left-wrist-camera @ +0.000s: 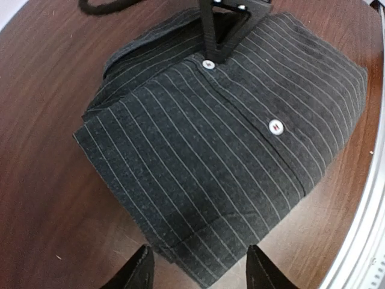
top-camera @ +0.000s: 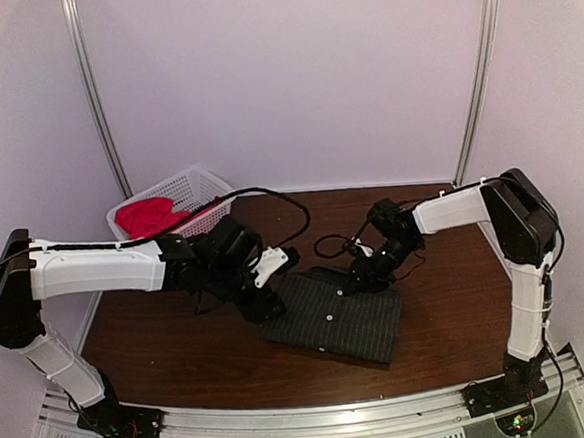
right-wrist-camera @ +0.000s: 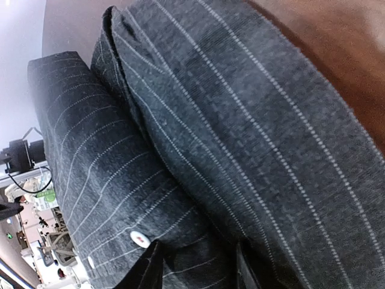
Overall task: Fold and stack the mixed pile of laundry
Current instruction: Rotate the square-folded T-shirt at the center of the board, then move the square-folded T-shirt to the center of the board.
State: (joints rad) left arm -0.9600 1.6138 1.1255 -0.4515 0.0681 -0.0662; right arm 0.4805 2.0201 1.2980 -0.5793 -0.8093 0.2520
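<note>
One folded pinstriped shirt lies collar-end toward the right pincer.

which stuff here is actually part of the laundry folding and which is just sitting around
Part of the job:
- dark pinstriped shirt, lying folded on the table
- red-pink garment, bunched in the basket

Just there:
- white lattice basket, at the table's far left corner
- wooden table

We count two garments: one charcoal pinstriped shirt and one red-pink T-shirt. One white basket, one counter, two arms, and we spot three white buttons on that shirt.
</note>
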